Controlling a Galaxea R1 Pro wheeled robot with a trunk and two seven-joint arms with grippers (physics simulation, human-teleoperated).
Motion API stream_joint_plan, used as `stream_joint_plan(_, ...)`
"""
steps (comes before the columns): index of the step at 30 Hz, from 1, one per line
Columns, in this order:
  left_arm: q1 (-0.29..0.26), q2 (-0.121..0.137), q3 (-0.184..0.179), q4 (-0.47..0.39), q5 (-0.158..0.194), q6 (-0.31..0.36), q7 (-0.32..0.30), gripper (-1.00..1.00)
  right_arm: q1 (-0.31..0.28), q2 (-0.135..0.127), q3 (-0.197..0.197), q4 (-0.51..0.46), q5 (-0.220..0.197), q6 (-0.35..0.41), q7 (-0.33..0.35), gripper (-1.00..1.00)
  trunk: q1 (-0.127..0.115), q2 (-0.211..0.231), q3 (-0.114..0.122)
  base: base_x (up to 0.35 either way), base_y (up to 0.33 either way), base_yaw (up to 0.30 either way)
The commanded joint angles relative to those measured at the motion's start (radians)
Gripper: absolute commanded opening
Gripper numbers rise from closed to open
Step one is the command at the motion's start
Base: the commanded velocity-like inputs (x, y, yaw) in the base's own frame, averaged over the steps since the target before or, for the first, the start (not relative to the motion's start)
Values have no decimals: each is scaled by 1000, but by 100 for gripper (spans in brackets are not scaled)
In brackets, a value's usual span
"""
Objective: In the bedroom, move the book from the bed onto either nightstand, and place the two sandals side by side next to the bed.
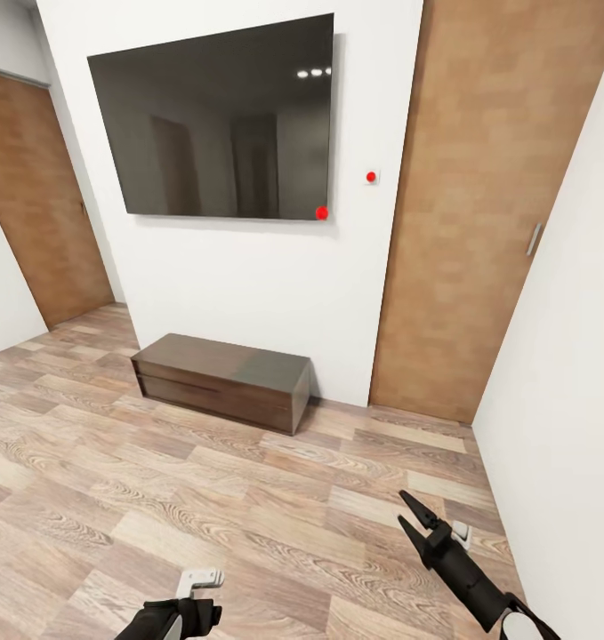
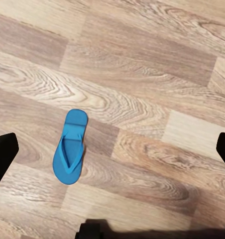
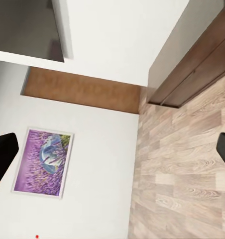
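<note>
Facing a white wall with a large dark wall-mounted screen (image 1: 214,120) above a long low dark-brown wooden cabinet (image 1: 221,380), brown wooden door panels on either side; bed, book and nightstand not located from here. Left wrist view: one bright blue flat flip-flop sandal (image 2: 69,147) lies flat, alone on the wood-plank floor (image 2: 157,74), between the widely parted fingers of the left end effector (image 2: 112,149) but well below them. Right end effector (image 1: 414,519) spread wide, empty, held over the floor; its wrist view catches the purple lavender painting (image 3: 44,162). Judgement: step in hand is sandal pickup. Descend straight, centre the sandal, close across its narrow width, keep it level on lifting. Second sandal not located
</note>
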Motion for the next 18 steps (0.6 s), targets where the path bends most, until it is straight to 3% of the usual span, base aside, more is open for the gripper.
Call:
stream_joint_plan(1, 0, 0, 2, -2, 1, 6, 0, 100, -1, -2, -1, 0, -7, 9, 0, 100, 4, -8, -4, 0, 0, 0)
stream_joint_plan(6, 0, 0, 2, -3, 1, 7, 0, 100, -1, -8, -3, 1, -7, 11, 0, 100, 23, -43, -20, 0, 0, 0)
stream_joint_plan(8, 0, 0, 2, -3, 1, 8, 0, 100, -1, -27, -3, 1, -8, 17, 0, 100, 31, -57, -26, 0, 0, 0)
stream_joint_plan(11, 0, 0, 2, -3, 1, 8, 0, 100, -1, -75, -2, 1, -10, 50, 0, 100, 42, -78, -36, 0, 0, 0)
stream_joint_plan(14, 0, 0, 2, -4, 1, 8, 0, 100, -1, -101, -1, 1, -10, 119, 0, 100, 54, -99, -45, 0, 0, 0)
stream_joint_plan(18, 0, 0, 2, -4, 1, 9, 0, 100, -1, -109, -1, -2, -8, 207, 1, 100, 69, -127, -58, 0, 0, 0)
